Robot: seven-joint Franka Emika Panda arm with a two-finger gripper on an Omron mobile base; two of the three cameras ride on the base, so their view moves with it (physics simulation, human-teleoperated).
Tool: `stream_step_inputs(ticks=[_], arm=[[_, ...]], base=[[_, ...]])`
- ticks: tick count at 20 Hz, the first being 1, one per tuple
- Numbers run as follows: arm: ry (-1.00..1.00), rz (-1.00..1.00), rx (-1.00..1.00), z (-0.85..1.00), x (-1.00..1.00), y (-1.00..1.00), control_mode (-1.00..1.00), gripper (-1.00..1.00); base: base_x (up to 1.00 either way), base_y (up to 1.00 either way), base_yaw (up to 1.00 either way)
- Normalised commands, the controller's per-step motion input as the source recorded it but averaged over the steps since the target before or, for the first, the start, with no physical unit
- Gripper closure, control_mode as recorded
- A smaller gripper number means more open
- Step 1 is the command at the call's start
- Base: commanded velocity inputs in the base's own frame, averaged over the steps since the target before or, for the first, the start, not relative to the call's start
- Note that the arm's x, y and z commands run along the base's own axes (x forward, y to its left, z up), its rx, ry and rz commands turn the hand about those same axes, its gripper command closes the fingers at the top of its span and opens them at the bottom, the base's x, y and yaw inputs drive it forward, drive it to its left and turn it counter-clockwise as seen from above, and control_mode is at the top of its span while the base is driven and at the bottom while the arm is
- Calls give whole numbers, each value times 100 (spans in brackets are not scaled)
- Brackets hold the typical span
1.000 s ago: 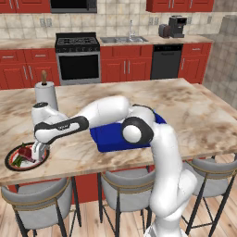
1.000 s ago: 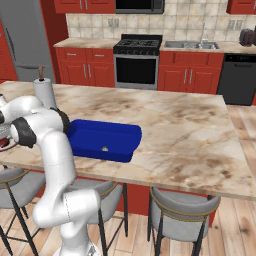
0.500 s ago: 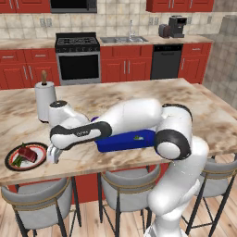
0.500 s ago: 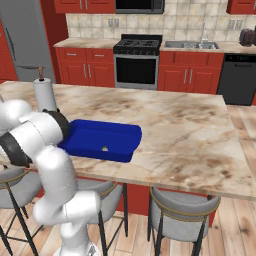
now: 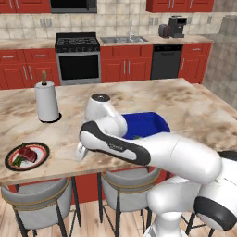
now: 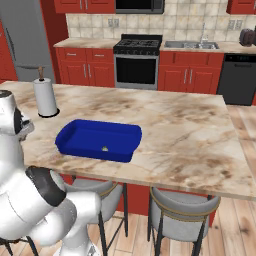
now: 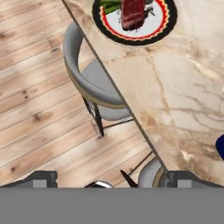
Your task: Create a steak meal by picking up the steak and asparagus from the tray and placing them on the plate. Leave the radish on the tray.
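Well ahead of the gripper (image 7: 112, 177), the plate (image 7: 168, 19) carries the steak (image 7: 132, 13) and asparagus (image 7: 110, 6). Its fingers stand wide apart, holding nothing. Beside it, the tray (image 6: 75, 146) keeps the radish (image 6: 104, 148).

I see even, bright rendered light; soft shadows under the table (image 5: 194, 111); slight softness, no glare.

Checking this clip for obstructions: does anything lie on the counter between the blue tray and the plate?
Nothing visible does. The plate sits near the counter's left end with the steak and asparagus on it; the blue tray holds the radish. The paper towel roll stands farther back, off that line.
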Motion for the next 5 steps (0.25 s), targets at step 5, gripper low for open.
stream_step_inputs(ticks=[5], arm=[[-9,0,9,59,-13,-70,-100,-100]], base=[[0,0,0]])
